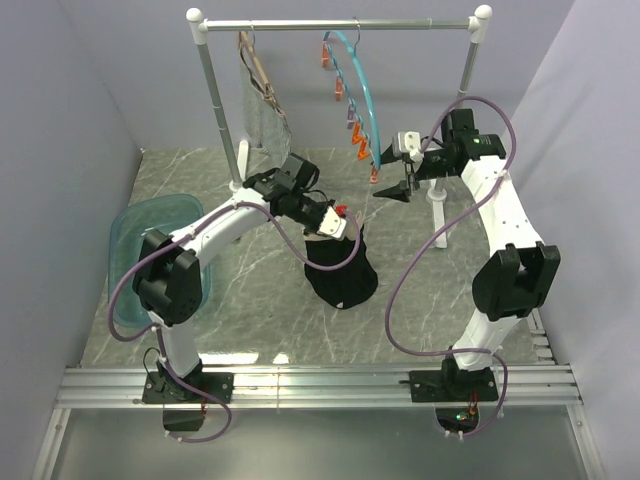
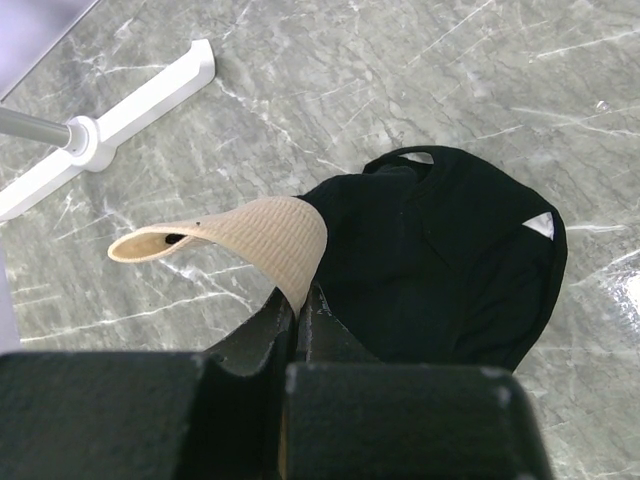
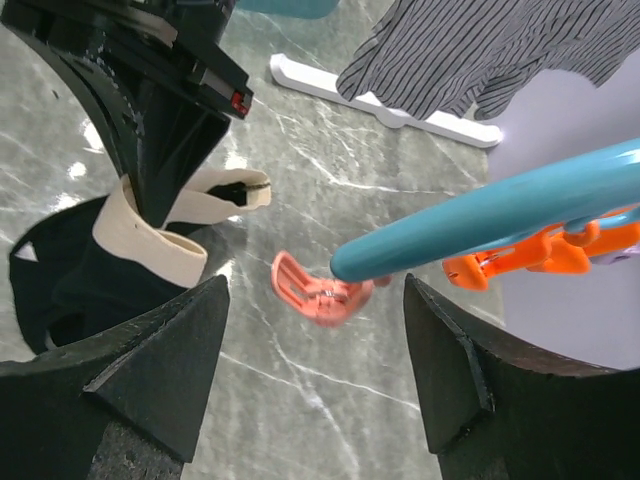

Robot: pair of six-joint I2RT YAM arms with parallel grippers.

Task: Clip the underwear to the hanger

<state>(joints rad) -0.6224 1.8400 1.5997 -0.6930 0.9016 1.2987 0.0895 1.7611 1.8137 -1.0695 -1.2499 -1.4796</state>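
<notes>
The black underwear [image 1: 342, 275] hangs from my left gripper [image 1: 338, 222], which is shut on its pale waistband [image 2: 262, 238]; the lower fabric rests on the marble table [image 2: 470, 270]. The teal hanger [image 1: 364, 98] hangs by its hook from the rail, with orange and purple clips along it. Its lowest salmon clip [image 3: 320, 290] swings at the hoop's end [image 3: 480, 222], blurred. My right gripper [image 1: 397, 190] is open, its fingertips [image 3: 185, 350] on either side of that clip without touching it. In the right wrist view the left gripper [image 3: 165, 140] holds the waistband [image 3: 150, 245] at the left.
A white clothes rail [image 1: 335, 25] on two posts spans the back; its feet [image 2: 110, 115] lie on the table. A wooden hanger with grey striped cloth [image 1: 262, 100] hangs at its left. A teal basket [image 1: 135, 240] sits at the left edge. Grey walls enclose the table.
</notes>
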